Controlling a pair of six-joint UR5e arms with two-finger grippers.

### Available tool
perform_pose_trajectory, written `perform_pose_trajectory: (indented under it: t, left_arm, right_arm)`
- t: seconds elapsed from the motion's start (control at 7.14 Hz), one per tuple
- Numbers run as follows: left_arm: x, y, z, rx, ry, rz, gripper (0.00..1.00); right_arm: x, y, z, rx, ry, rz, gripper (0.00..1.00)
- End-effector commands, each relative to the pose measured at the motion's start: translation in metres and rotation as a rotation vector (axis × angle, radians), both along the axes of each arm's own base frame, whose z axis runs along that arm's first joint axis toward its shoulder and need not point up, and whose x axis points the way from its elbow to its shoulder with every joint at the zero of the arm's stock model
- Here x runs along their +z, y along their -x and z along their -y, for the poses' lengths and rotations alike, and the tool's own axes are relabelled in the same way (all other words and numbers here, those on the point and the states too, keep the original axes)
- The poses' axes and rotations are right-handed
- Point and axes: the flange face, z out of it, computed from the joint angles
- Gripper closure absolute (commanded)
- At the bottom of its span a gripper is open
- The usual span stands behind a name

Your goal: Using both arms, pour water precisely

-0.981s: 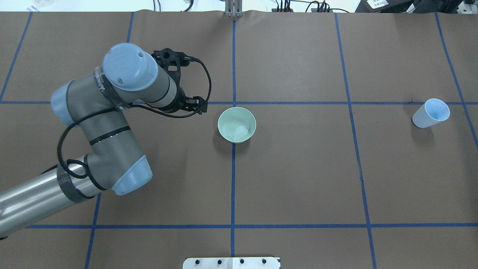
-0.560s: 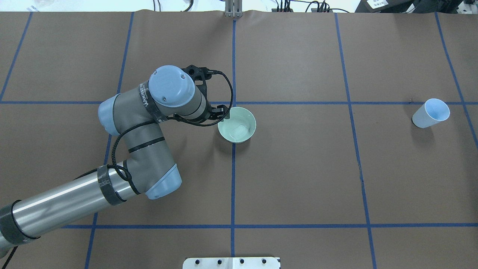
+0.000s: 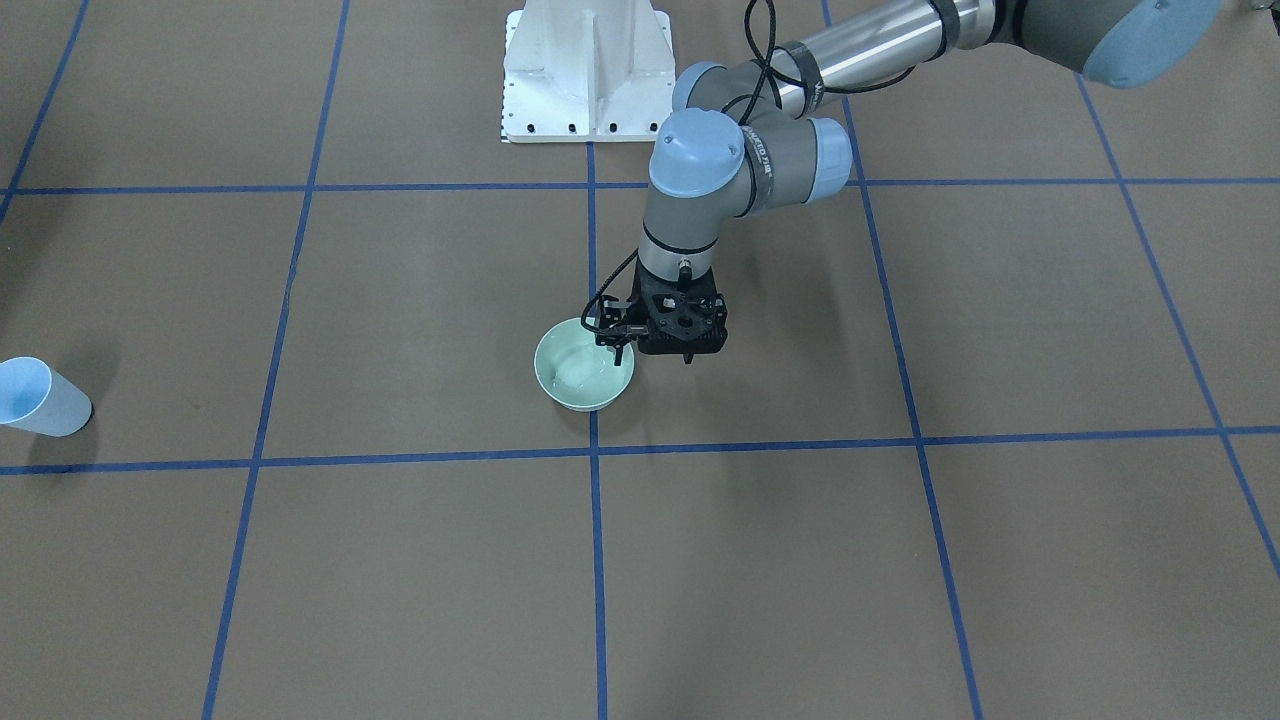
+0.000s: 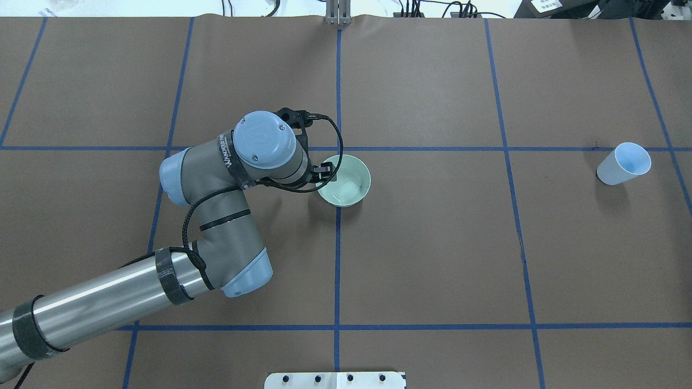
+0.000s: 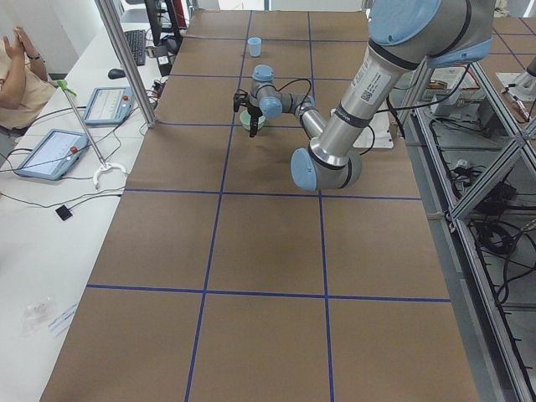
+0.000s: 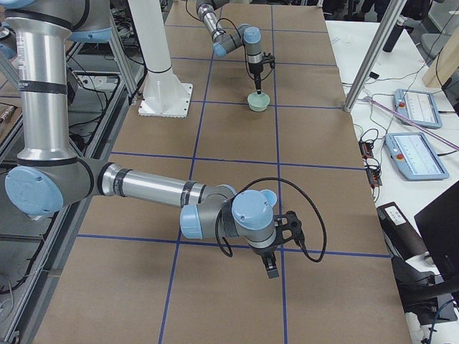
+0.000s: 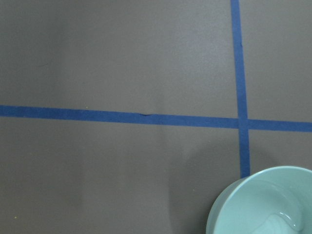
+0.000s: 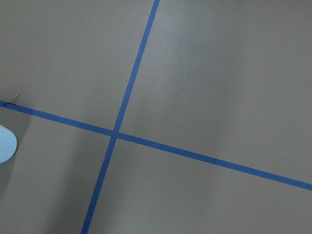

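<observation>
Left arm (image 4: 227,178) swings in within last 1 s; left gripper (image 3: 654,356) now at rim of pale green round bowl (image 4: 369,183), jaws look parted, holding nothing. Water (image 4: 346,189): small glossy pool in bowl, unmoved. Pale blue paper cup (image 4: 623,163) unmoved, well apart. Right gripper (image 6: 272,266): open. Likely bowl grasp next; pour not begun.
</observation>
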Motion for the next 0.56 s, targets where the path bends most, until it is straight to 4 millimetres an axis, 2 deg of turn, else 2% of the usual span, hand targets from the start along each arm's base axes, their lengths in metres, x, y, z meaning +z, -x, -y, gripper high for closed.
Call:
perform_pose_trajectory:
  t: [0.0,0.14,0.42]
  left_arm:
    - [-0.007,-0.013,-0.014,0.019,-0.008,-0.007,0.87]
    - [-0.007,-0.020,-0.023,0.035,-0.008,-0.007,1.00]
    - [-0.011,-0.024,-0.029,0.044,-0.013,-0.011,1.00]
  right_arm:
    - [0.000,0.000,0.001,0.000,0.000,-0.003,0.00]
    - [0.001,0.000,0.001,0.000,0.001,-0.004,0.00]
    - [0.000,0.000,0.002,0.000,0.000,-0.006,0.00]
